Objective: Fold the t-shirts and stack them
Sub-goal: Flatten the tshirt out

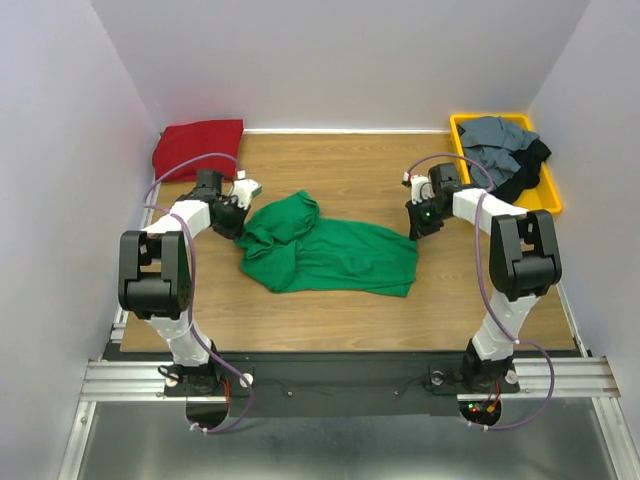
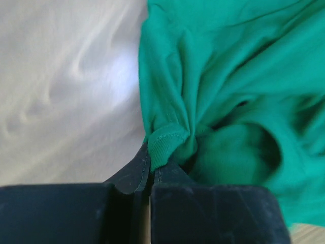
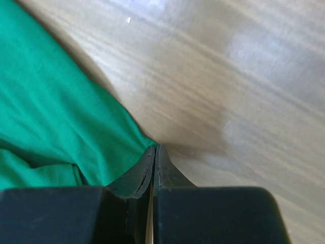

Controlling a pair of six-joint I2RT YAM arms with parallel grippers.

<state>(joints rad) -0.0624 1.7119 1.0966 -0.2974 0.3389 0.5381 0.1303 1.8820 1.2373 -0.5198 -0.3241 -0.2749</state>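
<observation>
The left gripper (image 2: 151,163) has its jaws pressed together on a ribbed hem of the green t-shirt (image 2: 228,76), and a small fold of that hem bulges up out of the pinch between the two black fingers (image 2: 213,213). From there the cloth spreads away in deep, bunched folds. The right gripper (image 3: 155,152) also has its jaws pressed together, its tips down on the table (image 3: 244,101) exactly at a pointed corner of the green t-shirt (image 3: 45,117). Whether any cloth is caught between them cannot be told. In the overhead view the green t-shirt (image 1: 330,255) lies crumpled across the middle of the table (image 1: 340,170), heaped at its left end and flatter towards its right. The left gripper (image 1: 232,215) is at its left end and the right gripper (image 1: 422,218) at its far right corner. A red t-shirt (image 1: 198,147) lies folded flat in the far left corner of the table. In the far right corner stands a yellow tray (image 1: 543,198), with a grey t-shirt (image 1: 495,140) and a black t-shirt (image 1: 528,165) piled loosely inside it, the black one hanging over the tray's rim.
</observation>
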